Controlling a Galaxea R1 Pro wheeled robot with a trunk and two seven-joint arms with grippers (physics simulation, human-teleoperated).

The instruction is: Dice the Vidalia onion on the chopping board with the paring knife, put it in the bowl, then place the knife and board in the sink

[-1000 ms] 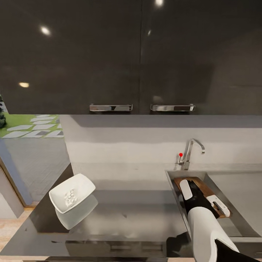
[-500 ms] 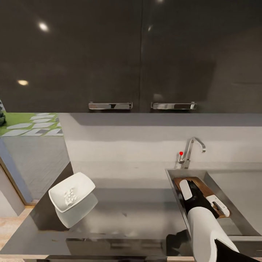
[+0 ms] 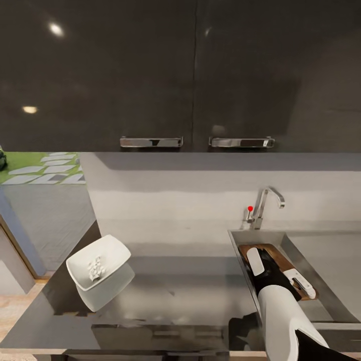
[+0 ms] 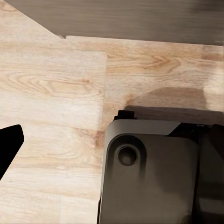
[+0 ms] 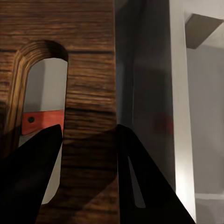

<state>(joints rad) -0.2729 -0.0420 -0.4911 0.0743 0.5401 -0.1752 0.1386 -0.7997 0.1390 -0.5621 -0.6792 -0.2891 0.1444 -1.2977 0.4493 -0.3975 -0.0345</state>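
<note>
Now right gripper (image 5: 88, 154) down in sink (image 3: 235, 245), fingers (image 5: 140, 182) closed onto edge strip of chopping board (image 5: 88, 74) beside its handle slot; orange-red paring knife (image 5: 42, 120) handle visible through slot. Board (image 3: 281, 258) inside basin below faucet (image 3: 265, 205). Bowl (image 3: 98, 260) with pale diced bits on countertop (image 3: 185, 291), well apart. Left gripper state: cannot tell, wood floor (image 4: 51, 84) beneath.

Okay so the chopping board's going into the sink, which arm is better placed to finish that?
The right gripper: its fingers straddle the chopping board inside the sink. The left wrist view faces wood floor.
</note>
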